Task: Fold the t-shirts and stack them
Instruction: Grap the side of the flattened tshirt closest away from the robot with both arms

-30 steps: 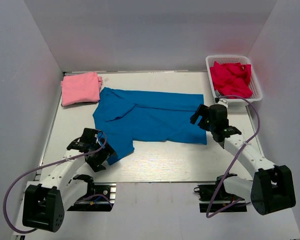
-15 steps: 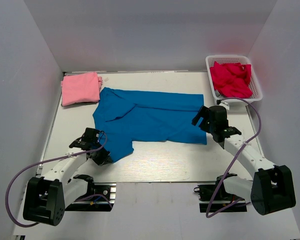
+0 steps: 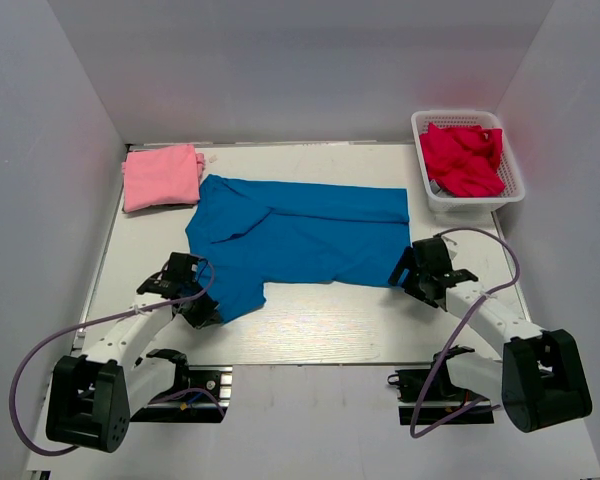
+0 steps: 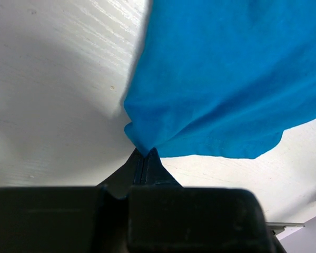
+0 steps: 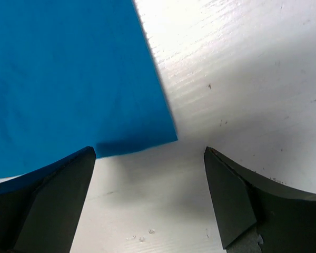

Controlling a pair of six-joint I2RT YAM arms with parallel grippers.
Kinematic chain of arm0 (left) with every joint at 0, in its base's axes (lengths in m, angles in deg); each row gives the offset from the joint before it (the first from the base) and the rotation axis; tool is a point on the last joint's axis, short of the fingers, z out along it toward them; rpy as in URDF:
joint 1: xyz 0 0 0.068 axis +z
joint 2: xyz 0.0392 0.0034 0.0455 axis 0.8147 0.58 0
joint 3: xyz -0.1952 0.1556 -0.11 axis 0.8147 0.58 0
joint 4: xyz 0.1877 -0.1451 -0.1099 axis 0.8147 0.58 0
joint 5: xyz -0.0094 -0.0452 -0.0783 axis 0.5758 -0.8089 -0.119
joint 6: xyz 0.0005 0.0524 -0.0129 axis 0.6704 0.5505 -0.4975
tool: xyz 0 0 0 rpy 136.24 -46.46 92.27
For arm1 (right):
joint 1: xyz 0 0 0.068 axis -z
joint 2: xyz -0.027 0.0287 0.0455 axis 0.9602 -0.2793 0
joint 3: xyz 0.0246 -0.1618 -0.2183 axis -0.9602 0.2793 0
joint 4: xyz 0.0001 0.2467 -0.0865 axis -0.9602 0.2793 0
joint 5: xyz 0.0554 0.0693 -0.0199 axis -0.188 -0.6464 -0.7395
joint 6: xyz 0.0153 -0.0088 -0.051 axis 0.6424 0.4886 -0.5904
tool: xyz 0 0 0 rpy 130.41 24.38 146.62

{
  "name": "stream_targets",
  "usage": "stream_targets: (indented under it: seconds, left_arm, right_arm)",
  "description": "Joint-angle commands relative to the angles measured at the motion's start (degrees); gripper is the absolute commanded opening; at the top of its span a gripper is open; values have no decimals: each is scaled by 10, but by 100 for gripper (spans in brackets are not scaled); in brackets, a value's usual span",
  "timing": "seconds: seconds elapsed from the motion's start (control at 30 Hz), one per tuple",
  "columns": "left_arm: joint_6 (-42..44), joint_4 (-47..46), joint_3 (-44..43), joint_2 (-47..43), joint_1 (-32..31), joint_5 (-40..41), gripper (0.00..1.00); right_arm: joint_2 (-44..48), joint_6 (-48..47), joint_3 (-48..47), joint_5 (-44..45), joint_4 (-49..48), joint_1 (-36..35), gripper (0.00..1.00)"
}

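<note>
A bright blue t-shirt (image 3: pixel 300 240) lies spread across the middle of the table. My left gripper (image 3: pixel 204 311) is shut on the blue t-shirt's near-left corner, and the wrist view shows the cloth (image 4: pixel 221 79) pinched between the closed tips (image 4: pixel 142 156). My right gripper (image 3: pixel 412 275) stands open just off the shirt's near-right corner (image 5: pixel 163 134), its fingers (image 5: pixel 58 195) either side of bare table. A folded pale pink t-shirt (image 3: pixel 161 176) rests at the back left.
A white basket (image 3: pixel 472 198) at the back right holds crumpled red cloth (image 3: pixel 463 157). White walls close in the table on three sides. The table's front edge (image 3: pixel 310 362) runs just ahead of both arm bases.
My left gripper has closed on the blue t-shirt's near-left corner. My right gripper has moved down and toward the front, off the shirt to its near-right corner, still open.
</note>
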Motion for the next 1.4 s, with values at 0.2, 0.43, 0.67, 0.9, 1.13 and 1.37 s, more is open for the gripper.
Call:
stream_targets:
  seconds: [0.2,0.43,0.67,0.9,1.13,1.37]
  left_arm:
    - [10,32,-39,17,8,31,0]
    - [10,24,-39,35,13,36,0]
    - [10,44,-50,24,13,42,0]
    - [17,37,-69,0,8,22,0]
    - [24,-27,-133,47,3,-29,0]
    - [29,-45,-261,146,10,-46,0]
  right_arm:
    - [-30,22,12,34,-51,6,62]
    - [-42,20,5,46,-34,8,39]
    - [-20,7,-10,89,16,9,0]
    - [2,-29,-19,36,24,6,0]
    - [-19,-67,-73,-5,9,4,0]
    - [-79,-85,-152,-15,32,7,0]
